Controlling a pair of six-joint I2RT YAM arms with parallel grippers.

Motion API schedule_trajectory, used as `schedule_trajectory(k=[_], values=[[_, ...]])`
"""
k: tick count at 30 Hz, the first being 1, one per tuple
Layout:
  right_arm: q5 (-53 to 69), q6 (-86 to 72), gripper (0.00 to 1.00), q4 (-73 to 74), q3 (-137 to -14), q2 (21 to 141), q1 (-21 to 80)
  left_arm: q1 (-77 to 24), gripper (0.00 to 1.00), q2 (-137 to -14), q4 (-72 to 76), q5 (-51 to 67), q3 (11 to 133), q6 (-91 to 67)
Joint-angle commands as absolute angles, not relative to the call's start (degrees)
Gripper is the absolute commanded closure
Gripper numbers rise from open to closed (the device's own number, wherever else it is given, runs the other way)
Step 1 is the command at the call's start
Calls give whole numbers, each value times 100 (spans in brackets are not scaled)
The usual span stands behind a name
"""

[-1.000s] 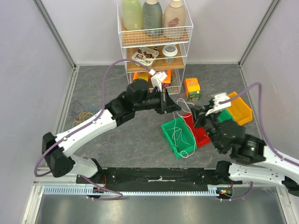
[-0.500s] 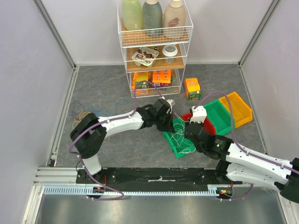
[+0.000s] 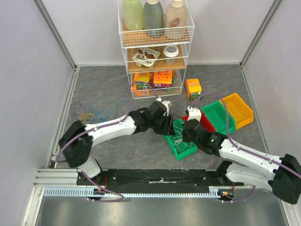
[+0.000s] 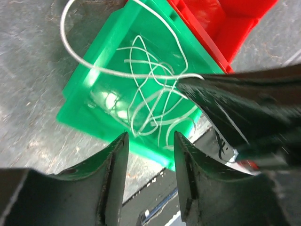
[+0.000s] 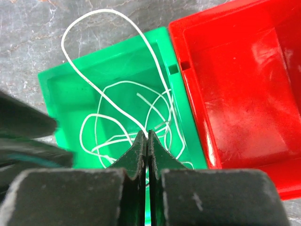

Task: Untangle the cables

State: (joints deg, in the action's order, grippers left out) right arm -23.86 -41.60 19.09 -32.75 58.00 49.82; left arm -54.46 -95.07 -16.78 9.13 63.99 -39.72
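Both arms have swung down over the green bin (image 5: pixel 61 80) since 1 second ago. Shut then, the left gripper (image 4: pixel 150 136) now stands open just above the white cable (image 5: pixel 113 10) coiled inside. The right gripper (image 5: pixel 147 134) is closed, pinching 1 strand. The yellow and blue cables (image 3: pixel 84 117) lie close together, at the left.

1. Top view, wire rack (image 3: pixel 123 45), top shelf: three bottles (image 3: pixel 153 14) with labels. Lettering too small to read.
2. Middle shelf: printed packet (image 3: pixel 146 56) and jar (image 3: pixel 170 52). Nothing legible.
3. Bottom shelf: orange boxes (image 3: pixel 162 77). Print blurred.
4. Counter (image 3: pixel 225 77), just beside the rack: orange carton (image 3: pixel 193 88), coloured print, unreadable.
5. Wrist views: green bin (image 4: pixel 84 110) and red bin (image 5: pixel 235 94). No readable marks.
6. Result: no text, brand or number can be read.
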Motion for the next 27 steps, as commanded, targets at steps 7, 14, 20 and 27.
schedule_trajectory(k=[7,14,20,27], values=[[-1986,-4614,100,1661,-2655,5624,4940,-5414,37,-7524,-2048,158,5669,-3806],[-1951,-4456,100,1626,-2777,6126,4896,-5046,28,-8251,-2031,456,6239,-3560],[-1618,-4289,100,1310,-2812,6451,4746,-4597,34,-9603,-1977,835,7249,-3393],[-1477,-4175,100,1143,-2725,6399,4711,-4544,51,-10555,-2417,720,8244,-3094]])
